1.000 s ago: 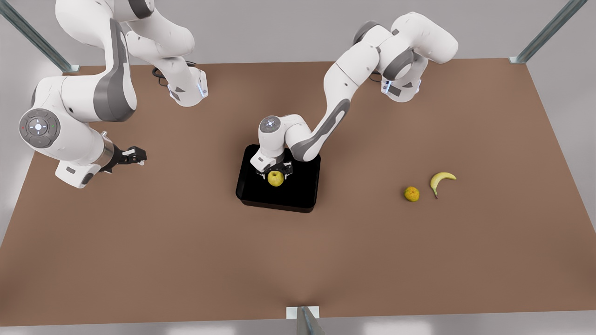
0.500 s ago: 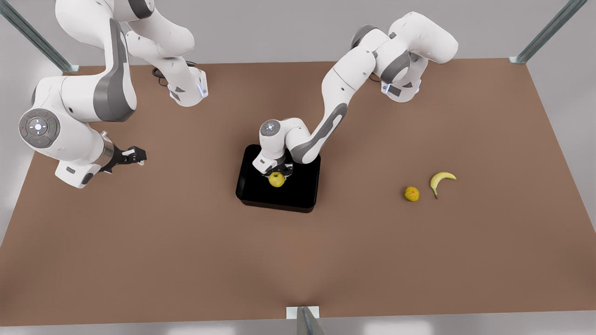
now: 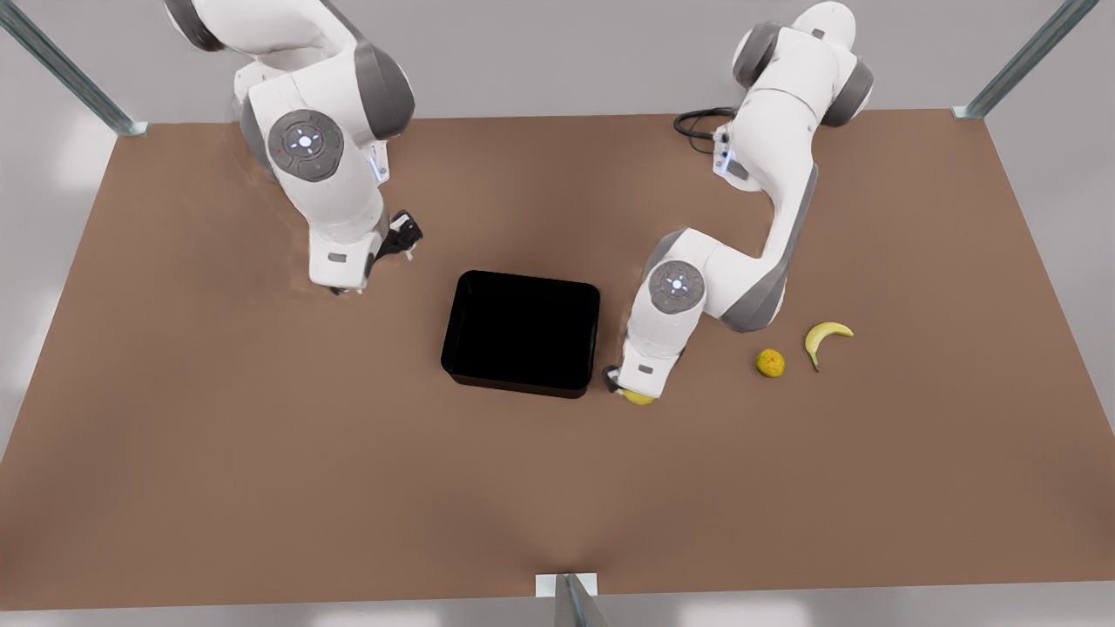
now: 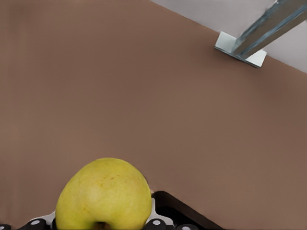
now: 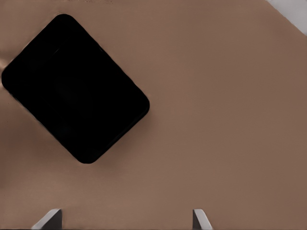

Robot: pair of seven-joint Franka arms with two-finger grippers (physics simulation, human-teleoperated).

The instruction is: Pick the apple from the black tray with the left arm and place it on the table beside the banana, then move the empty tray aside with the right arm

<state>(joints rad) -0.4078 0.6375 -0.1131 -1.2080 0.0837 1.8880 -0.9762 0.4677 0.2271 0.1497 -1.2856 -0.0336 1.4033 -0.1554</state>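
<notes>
Table (image 3: 261, 453): matt brown surface, smooth and uniform. Black tray (image 3: 521, 330): plain black, matt, no visible reflections. Apple (image 4: 103, 196): yellow-green skin, smooth, faintly speckled, slight sheen. Banana (image 3: 825, 335): smooth yellow peel. Arm casings: glossy white plastic with grey joint sections. Corner rails (image 3: 65, 70): brushed metal.

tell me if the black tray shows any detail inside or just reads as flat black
Front view: the black tray has a faintly lit outer wall, its inside flat black. Right wrist view: the tray is a featureless dark shape. Left wrist view: the apple is evenly lit.
</notes>
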